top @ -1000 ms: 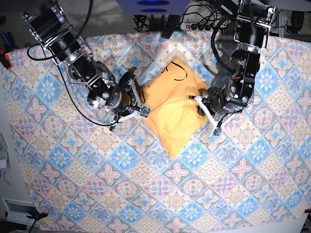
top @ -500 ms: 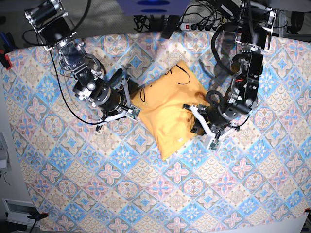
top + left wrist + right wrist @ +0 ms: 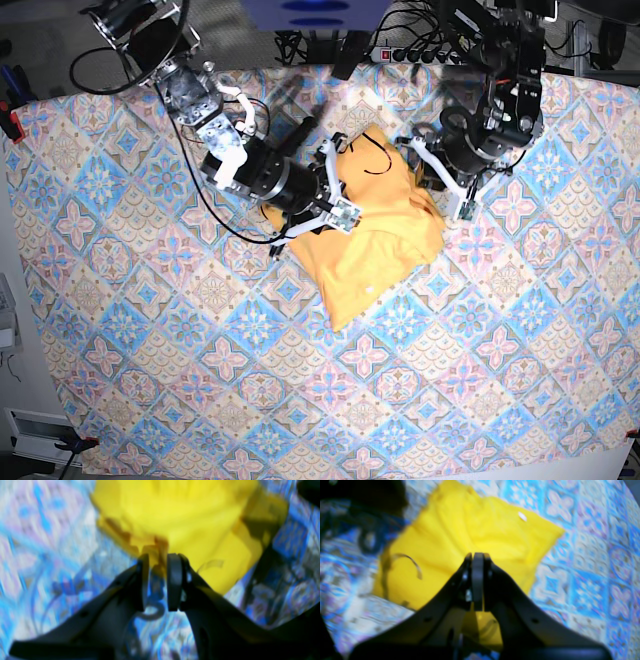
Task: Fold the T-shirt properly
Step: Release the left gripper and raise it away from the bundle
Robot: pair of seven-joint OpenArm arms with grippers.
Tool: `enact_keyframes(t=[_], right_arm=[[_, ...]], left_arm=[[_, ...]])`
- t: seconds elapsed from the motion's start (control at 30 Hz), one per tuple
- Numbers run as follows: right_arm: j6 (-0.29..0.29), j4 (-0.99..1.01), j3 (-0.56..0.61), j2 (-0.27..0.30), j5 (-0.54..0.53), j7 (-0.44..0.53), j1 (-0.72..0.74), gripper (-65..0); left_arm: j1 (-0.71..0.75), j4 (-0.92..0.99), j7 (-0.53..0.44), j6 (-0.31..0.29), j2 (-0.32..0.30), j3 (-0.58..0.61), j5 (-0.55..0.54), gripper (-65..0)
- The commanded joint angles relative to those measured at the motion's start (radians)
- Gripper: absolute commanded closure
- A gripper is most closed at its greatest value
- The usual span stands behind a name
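Observation:
The pale yellow-orange T-shirt [image 3: 375,250] lies bunched in a rough diamond on the patterned cloth, its dark neckline [image 3: 368,152] at the far end. My left gripper [image 3: 435,190] is at the shirt's right corner. In the left wrist view this gripper [image 3: 158,562] is part open over a puckered edge of the T-shirt [image 3: 187,517]. My right gripper [image 3: 340,205] sits over the shirt's left part. In the right wrist view it [image 3: 477,557] is shut, with yellow T-shirt [image 3: 460,530] fabric right under its fingers and spread out beyond.
A blue-pink-white diamond-patterned cloth [image 3: 200,350] covers the whole table. A power strip and cables [image 3: 400,50] lie at the front left corner. A red clamp [image 3: 10,125] grips the cloth at the far left.
Both arms have swung toward the back of the table. The right gripper moved from the shirt's left edge in over the shirt. The left gripper moved up and back from the right corner.

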State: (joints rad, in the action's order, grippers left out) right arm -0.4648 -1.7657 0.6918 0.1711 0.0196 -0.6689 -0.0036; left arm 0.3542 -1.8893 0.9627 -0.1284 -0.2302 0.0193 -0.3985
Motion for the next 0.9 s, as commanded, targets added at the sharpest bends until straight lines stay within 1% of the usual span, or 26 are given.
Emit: enact_keyframes(t=[0.0, 0.07, 0.17, 0.23, 0.27, 0.37, 0.43, 0.5, 0.63, 0.7, 0.87], right_arm=[[0.002, -0.013, 0.022, -0.018, -0.013, 0.024, 0.014, 0.0], [0.002, 0.002, 0.052, -0.045, -0.013, 0.024, 0.018, 0.0], [0.002, 0.066, 0.088, -0.1, -0.013, 0.024, 0.026, 0.0], [0.001, 0.111, 0.125, -0.146, -0.011, 0.024, 0.053, 0.0], [0.001, 0.135, 0.142, -0.16, -0.01, 0.024, 0.066, 0.0], [0.001, 0.208, 0.184, -0.198, -0.01, 0.025, 0.113, 0.0], [0.001, 0.269, 0.202, -0.232, -0.01, 0.028, 0.142, 0.0], [0.001, 0.332, 0.205, -0.258, -0.01, 0.054, 0.165, 0.0], [0.001, 0.471, 0.203, -0.305, -0.01, 0.12, 0.198, 0.0], [0.001, 0.559, 0.202, -0.324, -0.01, 0.156, 0.221, 0.0], [0.004, 0.766, 0.194, -0.328, -0.01, 0.271, 0.273, 0.0]], left_arm=[[0.007, -0.031, -0.021, -0.003, -0.008, -0.028, -0.004, -11.3], [0.036, -0.031, -0.015, -0.003, -0.008, -0.081, -0.006, -11.3], [0.079, -0.031, -0.014, -0.003, -0.008, -0.175, -0.004, -11.3], [0.108, -0.031, -0.014, -0.003, -0.007, -0.252, -0.004, -11.3], [0.118, -0.031, -0.014, -0.003, -0.004, -0.285, -0.01, -11.3], [0.136, -0.031, -0.014, -0.003, 0.036, -0.401, -0.01, -11.3], [0.141, -0.031, -0.014, -0.003, 0.079, -0.494, -0.009, -11.3], [0.142, -0.034, -0.014, -0.003, 0.116, -0.574, -0.01, -11.3], [0.147, -0.051, -0.012, -0.003, 0.144, -0.649, -0.01, -11.3], [0.147, -0.052, -0.012, -0.004, 0.157, -0.668, -0.01, -11.3], [0.147, -0.052, -0.012, -0.006, 0.16, -0.677, -0.012, -11.3]])
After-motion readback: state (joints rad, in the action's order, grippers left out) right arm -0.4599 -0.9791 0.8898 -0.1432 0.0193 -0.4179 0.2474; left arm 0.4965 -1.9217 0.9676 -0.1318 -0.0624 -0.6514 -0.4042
